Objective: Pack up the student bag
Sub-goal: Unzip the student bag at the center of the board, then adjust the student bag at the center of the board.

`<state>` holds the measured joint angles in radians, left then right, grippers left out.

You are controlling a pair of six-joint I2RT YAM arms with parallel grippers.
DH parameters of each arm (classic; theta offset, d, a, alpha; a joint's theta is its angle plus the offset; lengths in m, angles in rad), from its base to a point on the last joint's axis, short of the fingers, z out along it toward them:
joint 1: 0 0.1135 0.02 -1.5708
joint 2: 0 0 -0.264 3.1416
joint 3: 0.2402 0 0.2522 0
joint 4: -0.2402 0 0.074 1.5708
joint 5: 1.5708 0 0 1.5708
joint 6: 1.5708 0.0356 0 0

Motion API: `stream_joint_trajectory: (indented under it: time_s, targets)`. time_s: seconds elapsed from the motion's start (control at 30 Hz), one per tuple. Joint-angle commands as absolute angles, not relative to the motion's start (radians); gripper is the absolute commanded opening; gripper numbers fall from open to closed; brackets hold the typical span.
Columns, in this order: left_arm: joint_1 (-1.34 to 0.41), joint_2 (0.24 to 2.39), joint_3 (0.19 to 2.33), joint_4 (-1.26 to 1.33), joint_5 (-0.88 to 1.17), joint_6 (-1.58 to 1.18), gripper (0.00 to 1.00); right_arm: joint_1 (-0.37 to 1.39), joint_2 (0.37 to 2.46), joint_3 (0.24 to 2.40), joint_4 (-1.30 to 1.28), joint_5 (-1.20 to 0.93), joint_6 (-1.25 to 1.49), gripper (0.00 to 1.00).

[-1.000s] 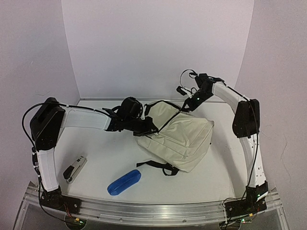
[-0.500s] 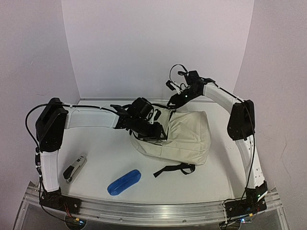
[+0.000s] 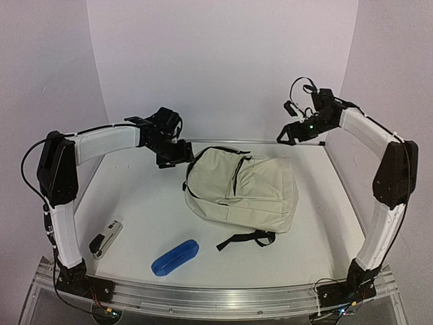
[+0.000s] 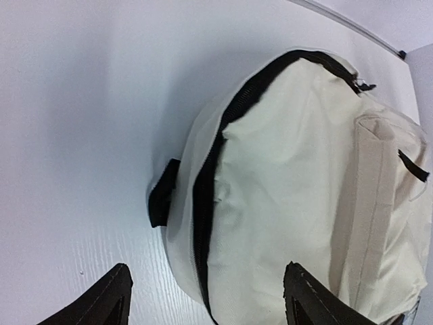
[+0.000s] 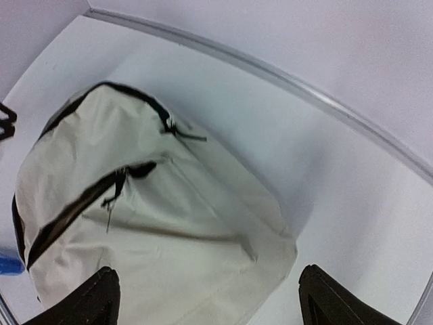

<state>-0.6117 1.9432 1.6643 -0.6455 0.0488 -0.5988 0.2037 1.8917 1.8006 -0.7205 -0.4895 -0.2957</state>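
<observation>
The student bag [image 3: 247, 193] lies flat on the white table, cream fabric with black zippers, its top toward the left and a black strap trailing at its near edge. My left gripper [image 3: 176, 157] hovers open just off the bag's upper left end. In the left wrist view the gripper [image 4: 206, 271] has its dark fingertips [image 4: 111, 301] spread wide above the bag [image 4: 304, 189], holding nothing. My right gripper [image 3: 287, 135] hangs open above the bag's far right corner. The right wrist view shows this gripper [image 5: 206, 271] empty over the bag [image 5: 149, 223].
A blue oblong pencil case [image 3: 174, 257] lies near the front edge, left of centre. A grey and black stapler [image 3: 106, 238] rests at the front left. White walls close off the back and sides of the table [image 3: 145, 217].
Both grippers opened and let go of the bag. The left arm drew back to the left, the right arm rose and swung right. The bag shifted left, then settled flat on the table.
</observation>
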Motion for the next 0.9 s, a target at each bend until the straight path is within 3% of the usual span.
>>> stream_joint_trajectory:
  time_s: [0.0,0.07,0.3,0.5,0.57,0.67,0.8,0.87]
  targets:
    - [-0.619,2.035,1.759,-0.845,-0.051,-0.569,0.77,0.227,1.848,1.609,-0.833,-0.5,-0.299,0.91]
    - [-0.62,2.062,1.759,-0.86,-0.018,-0.574,0.69,0.227,1.853,1.557,-0.833,-0.518,-0.295,0.89]
    - [-0.646,1.987,1.584,-0.769,0.113,-0.634,0.22,0.219,2.056,1.686,-0.812,-0.476,-0.321,0.72]
    - [-0.714,1.909,1.473,-0.739,0.152,-0.669,0.05,0.216,2.228,1.919,-0.801,-0.457,-0.313,0.66]
    - [-0.737,1.888,1.454,-0.732,0.154,-0.688,0.04,0.216,2.252,1.961,-0.801,-0.45,-0.314,0.66]
    - [-0.75,1.836,1.409,-0.7,0.167,-0.732,0.14,0.212,2.268,2.0,-0.795,-0.425,-0.32,0.7]
    - [-0.753,1.724,1.323,-0.637,0.202,-0.777,0.44,0.185,2.27,2.081,-0.786,-0.416,-0.312,0.73]
    - [-0.764,1.68,1.302,-0.634,0.23,-0.772,0.54,0.182,2.242,2.105,-0.787,-0.422,-0.325,0.74]
